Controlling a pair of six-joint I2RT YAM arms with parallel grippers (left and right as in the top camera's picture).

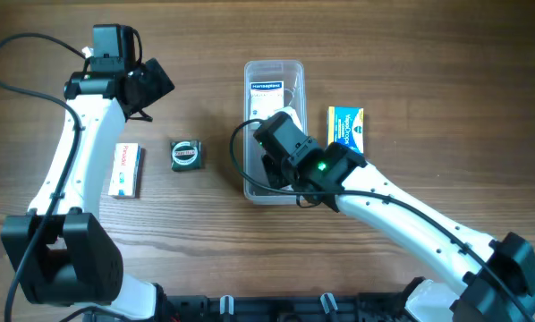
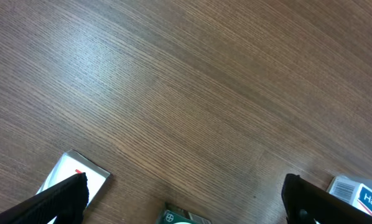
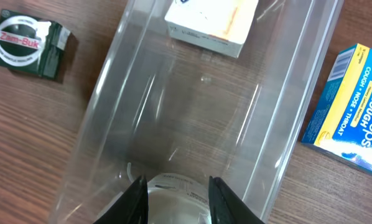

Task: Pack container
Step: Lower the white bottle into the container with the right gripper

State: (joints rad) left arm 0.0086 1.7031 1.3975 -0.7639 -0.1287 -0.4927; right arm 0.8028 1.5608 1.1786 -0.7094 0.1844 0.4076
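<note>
**While my right pincer hangs over the tub, a sloppy drop is the worry**

Mid-worktop (image 1: 411, 89) lies the clear plastic container (image 3: 192, 112), lengthwise, with a white Hansaplast box (image 3: 211, 22) already at its far end. My right pincer (image 3: 176, 182) sits over the near end, fingers drawn in on what looks like a white packet (image 3: 173, 202). I judge I'm lowering it in.

If I release too high or off-centre, it could catch the rim, tip out, or land on edge and steal room. A finger nudging the tub's wall could skid it into the blue-and-yellow cough-drop box (image 3: 348, 109) just beside it.

The Zam-Buk tin (image 3: 27, 42) and another white box (image 1: 125, 170) wait on the side of my left pincer (image 2: 186, 183), which is spread wide and empty.
</note>
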